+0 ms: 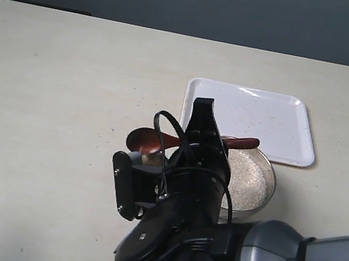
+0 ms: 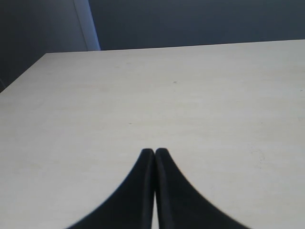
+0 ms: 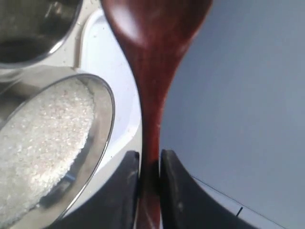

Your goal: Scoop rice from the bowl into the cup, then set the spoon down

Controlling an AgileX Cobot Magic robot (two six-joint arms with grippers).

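Right hand (image 3: 149,160) clamped on spoon (image 3: 150,71) — rice (image 3: 43,143) in bowl (image 3: 109,109) — left hand (image 2: 154,151) pressed together

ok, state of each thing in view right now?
spoon: held by its handle, off the table, no rice seen in it
bowl: upright, holding rice
rice: in the bowl
cup: upright, contents unclear
tray: flat on the table, few specks on it
right gripper: shut on the spoon
left gripper: shut, empty

reddish-brown spoon (image 3: 151,52), off-white rice (image 1: 248,178), white tray (image 1: 268,118)
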